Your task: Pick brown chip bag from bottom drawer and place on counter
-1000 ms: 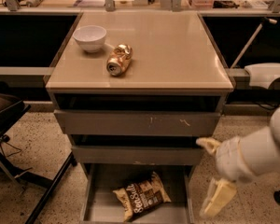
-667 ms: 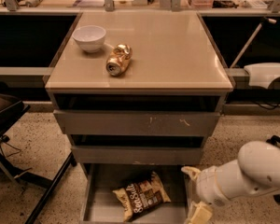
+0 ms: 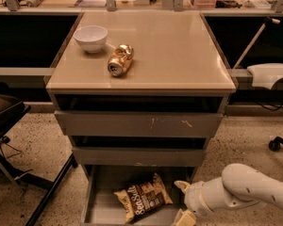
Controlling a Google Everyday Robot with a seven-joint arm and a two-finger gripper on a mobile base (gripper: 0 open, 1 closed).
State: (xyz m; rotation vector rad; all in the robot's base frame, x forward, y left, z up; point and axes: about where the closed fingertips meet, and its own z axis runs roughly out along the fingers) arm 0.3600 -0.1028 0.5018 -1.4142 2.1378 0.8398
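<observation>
The brown chip bag (image 3: 144,199) lies flat in the open bottom drawer (image 3: 89,197), its white script lettering facing up. My gripper (image 3: 183,202) is low at the drawer's right side, just right of the bag and pointing left toward it. Its tan fingertips (image 3: 181,186) stand apart, so it is open and holds nothing. The white forearm runs off to the lower right. The glossy beige counter (image 3: 179,55) tops the cabinet above.
A white bowl (image 3: 91,37) and a crushed gold can (image 3: 120,60) sit on the counter's left part. The two upper drawers (image 3: 141,124) are pulled out slightly. A black chair frame (image 3: 9,121) stands at the left. A white armrest (image 3: 271,74) and a caster (image 3: 274,145) are at the right.
My arm has moved left and down, bringing the gripper from beside the cabinet to the right edge of the bottom drawer, close to the bag. The bag has not moved.
</observation>
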